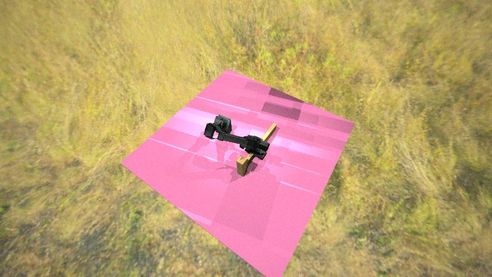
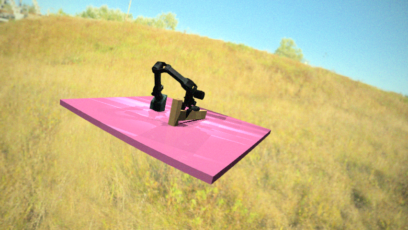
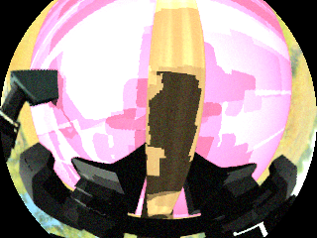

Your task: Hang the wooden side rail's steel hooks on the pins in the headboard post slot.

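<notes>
The wooden headboard post (image 1: 242,167) (image 2: 174,112) stands upright on the pink table. The wooden side rail (image 1: 269,131) (image 2: 197,115) (image 3: 176,40) runs back from the post. Its near end is against or very close to the post, slightly above the table; its far end appears to rest on the table. My gripper (image 1: 254,154) (image 2: 187,113) (image 3: 164,143) is shut on the rail from above, nearer the post than the far end. The hooks, the pins and the slot are hidden or too small to make out, so I cannot tell whether they are engaged.
The pink table (image 1: 292,220) (image 2: 159,148) carries dark shadow patches and bright streaks. The arm's base (image 1: 223,123) (image 2: 158,103) stands on the table to the left of the rail, with the arm reaching over to it. Dry grass surrounds the table.
</notes>
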Robot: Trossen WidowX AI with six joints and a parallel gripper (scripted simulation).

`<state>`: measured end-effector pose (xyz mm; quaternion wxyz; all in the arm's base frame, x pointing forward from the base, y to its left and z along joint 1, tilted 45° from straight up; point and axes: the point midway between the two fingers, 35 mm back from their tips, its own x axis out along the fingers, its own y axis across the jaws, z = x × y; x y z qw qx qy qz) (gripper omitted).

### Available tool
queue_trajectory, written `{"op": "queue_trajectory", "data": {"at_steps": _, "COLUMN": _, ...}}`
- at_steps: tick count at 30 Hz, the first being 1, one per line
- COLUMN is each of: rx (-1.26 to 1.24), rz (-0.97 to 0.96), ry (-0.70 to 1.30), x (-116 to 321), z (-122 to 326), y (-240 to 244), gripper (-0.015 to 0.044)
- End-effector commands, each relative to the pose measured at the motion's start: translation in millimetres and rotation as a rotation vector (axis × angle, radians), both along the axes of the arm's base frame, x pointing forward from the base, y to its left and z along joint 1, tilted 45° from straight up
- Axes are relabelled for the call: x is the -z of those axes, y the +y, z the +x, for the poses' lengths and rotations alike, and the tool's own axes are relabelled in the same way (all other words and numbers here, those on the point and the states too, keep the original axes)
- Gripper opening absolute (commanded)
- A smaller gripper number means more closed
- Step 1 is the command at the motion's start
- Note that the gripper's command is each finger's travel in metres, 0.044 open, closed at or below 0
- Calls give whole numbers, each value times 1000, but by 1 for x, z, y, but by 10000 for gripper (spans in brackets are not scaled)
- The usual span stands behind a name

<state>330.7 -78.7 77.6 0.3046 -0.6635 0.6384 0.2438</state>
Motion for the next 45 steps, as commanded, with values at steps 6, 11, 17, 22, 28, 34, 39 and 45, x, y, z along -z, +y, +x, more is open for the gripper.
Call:
{"op": "queue_trajectory", "data": {"at_steps": 6, "rx": -11, "rz": -3, "ry": -10, "x": -5, "z": 3, "y": 1, "gripper": 0}}
{"op": "queue_trajectory", "data": {"at_steps": 11, "rx": -11, "rz": -3, "ry": -10, "x": -5, "z": 3, "y": 1, "gripper": 0}}
{"op": "queue_trajectory", "data": {"at_steps": 17, "rx": -11, "rz": -3, "ry": -10, "x": -6, "z": 3, "y": 1, "gripper": 0}}
{"op": "queue_trajectory", "data": {"at_steps": 22, "rx": -11, "rz": -3, "ry": -10, "x": -6, "z": 3, "y": 0, "gripper": 0}}
{"op": "queue_trajectory", "data": {"at_steps": 28, "rx": -11, "rz": -3, "ry": -10, "x": -7, "z": 3, "y": 0, "gripper": 0}}
{"op": "queue_trajectory", "data": {"at_steps": 34, "rx": -11, "rz": -3, "ry": -10, "x": -7, "z": 3, "y": -1, "gripper": 0}}
{"op": "queue_trajectory", "data": {"at_steps": 39, "rx": -11, "rz": -3, "ry": -10, "x": -8, "z": 3, "y": -1, "gripper": 0}}
{"op": "queue_trajectory", "data": {"at_steps": 45, "rx": -11, "rz": -3, "ry": -10, "x": -8, "z": 3, "y": -1, "gripper": 0}}
